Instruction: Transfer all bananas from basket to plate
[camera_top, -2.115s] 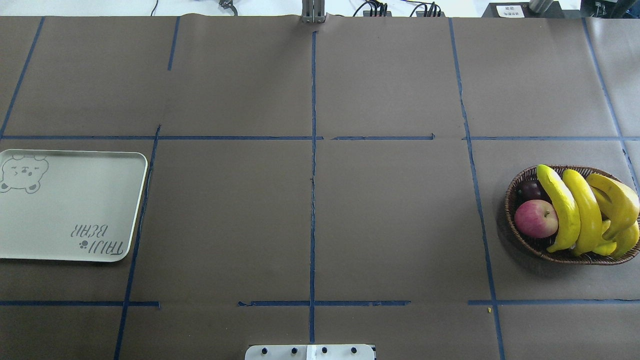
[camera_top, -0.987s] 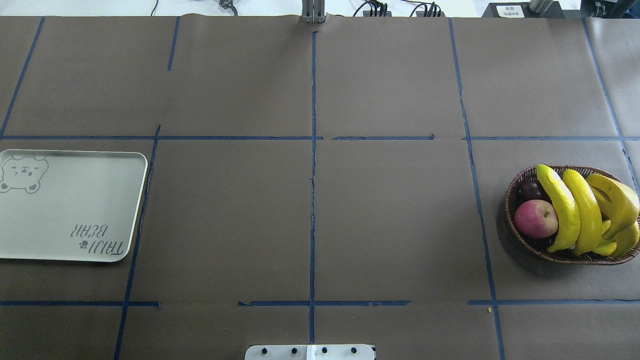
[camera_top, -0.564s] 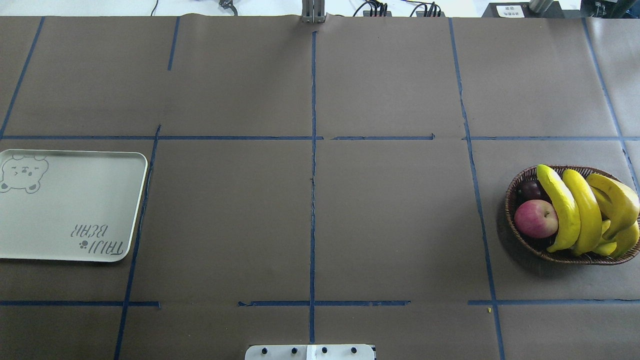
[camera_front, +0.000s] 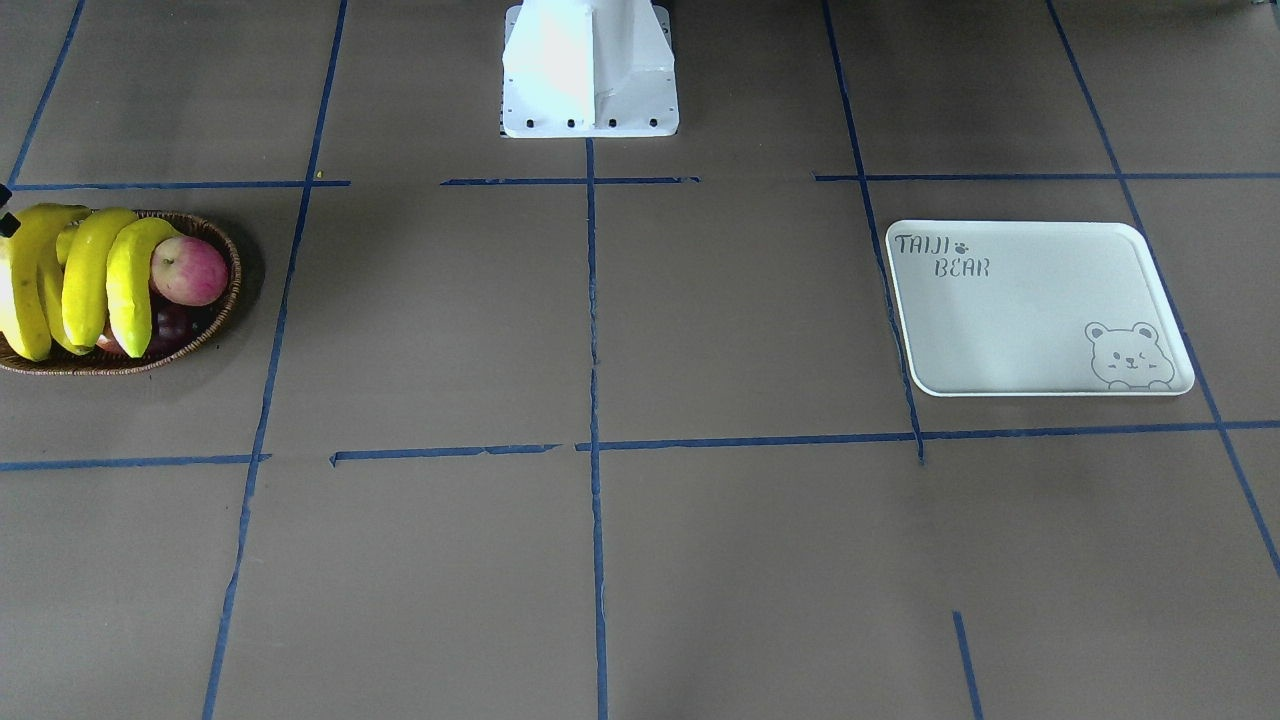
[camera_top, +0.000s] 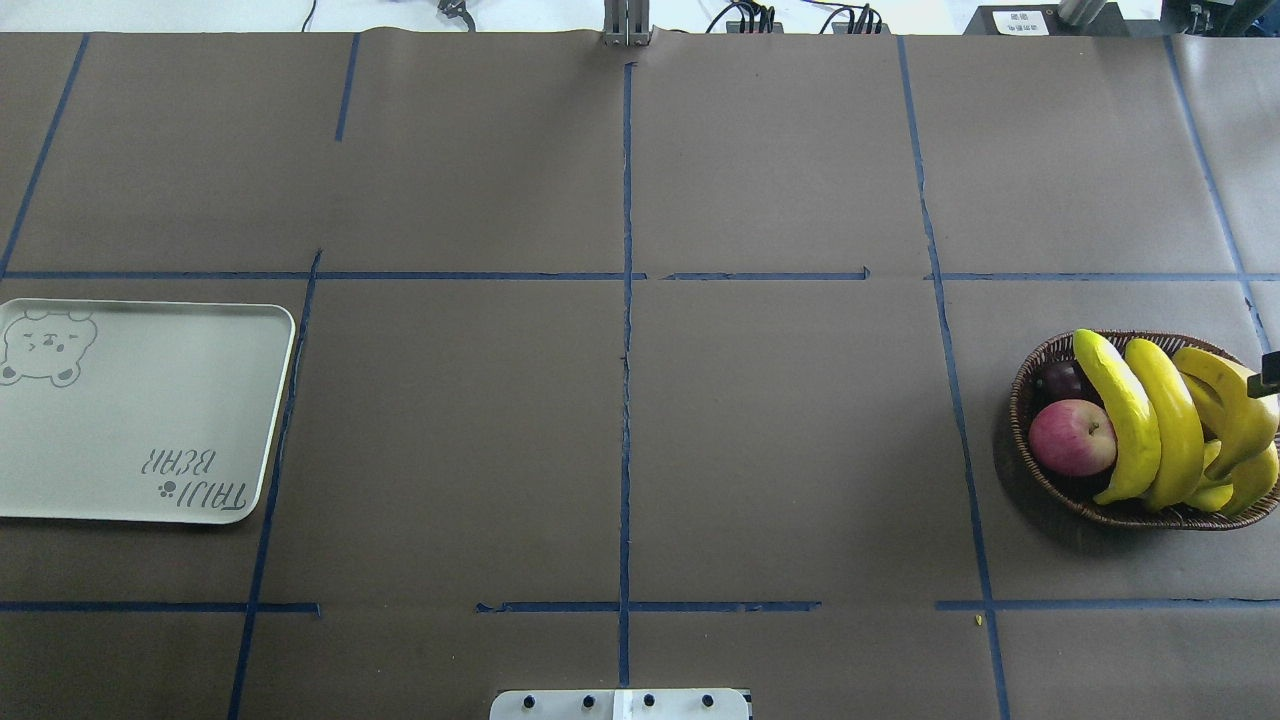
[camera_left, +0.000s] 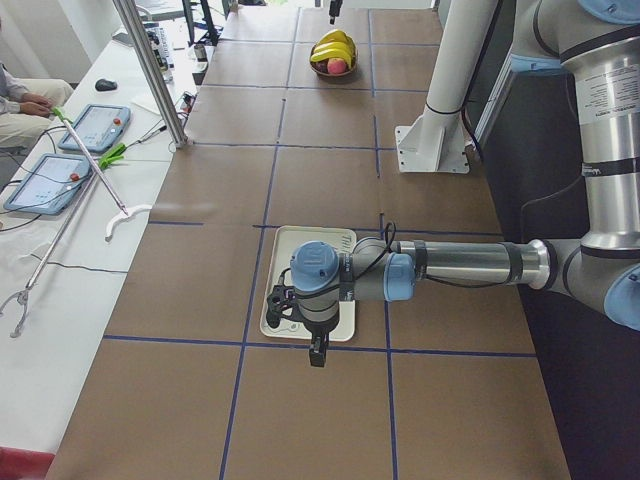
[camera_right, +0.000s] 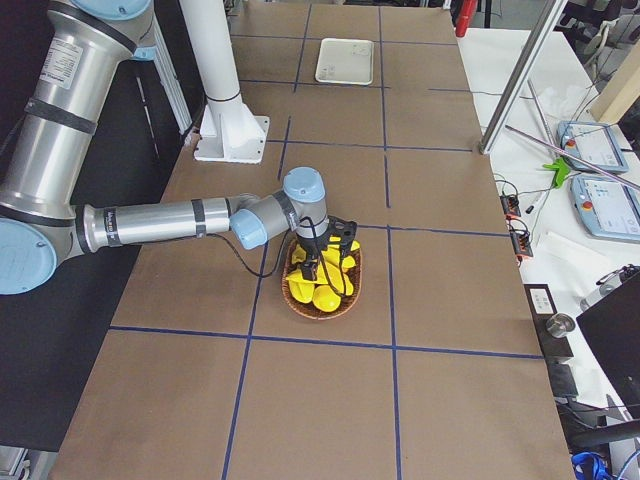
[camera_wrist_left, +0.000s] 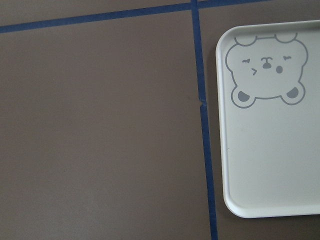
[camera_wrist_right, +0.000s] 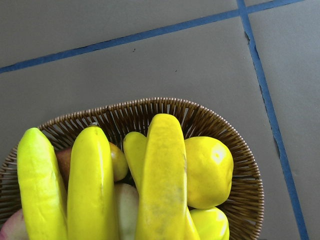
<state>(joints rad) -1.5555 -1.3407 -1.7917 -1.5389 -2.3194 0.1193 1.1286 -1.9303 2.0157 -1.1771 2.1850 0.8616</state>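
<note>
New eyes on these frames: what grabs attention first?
The bright yellow bananas stand out, heaped in the wicker basket beside a red apple, at the table's right end, with the right gripper hanging over them. At the far left end lies the bare off-white plate, the left gripper above its edge.

The left arm (camera_left: 450, 265) reaches level over the table's left end, left gripper (camera_left: 317, 352) pointing down. The right arm (camera_right: 160, 222) reaches level over the right end, right gripper (camera_right: 325, 262) pointing down. Both jaws are open.
</note>
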